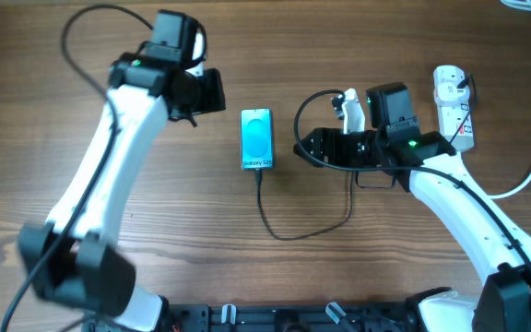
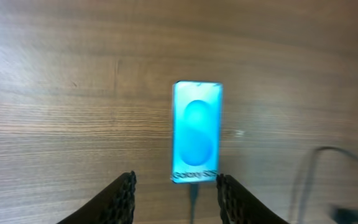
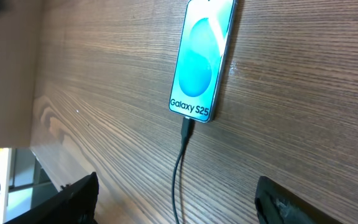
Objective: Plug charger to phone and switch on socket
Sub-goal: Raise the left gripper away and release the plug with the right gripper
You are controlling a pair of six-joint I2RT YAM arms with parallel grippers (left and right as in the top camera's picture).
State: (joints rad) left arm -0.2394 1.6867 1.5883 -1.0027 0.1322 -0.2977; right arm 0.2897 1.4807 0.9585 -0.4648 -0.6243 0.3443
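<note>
Currently, the wooden desk (image 1: 44, 55) carries all items. The left end effector (image 2: 176, 190) hangs near the phone (image 1: 257, 138), fingers apart and holding nothing. The right end effector (image 3: 179, 199) sits between the phone and the socket (image 1: 452, 106), fingers spread wide and empty. The socket lies at the desk's right edge; its switch position cannot be told. The phone lies flat at centre, screen up. The charger (image 1: 289, 236) is seated in the phone's "Galaxy" end and loops toward the right arm.

The overhead camera looks straight down on the whole table (image 1: 358, 37). Both wrist cameras see the phone (image 2: 197, 132) from near; all three views share it.
</note>
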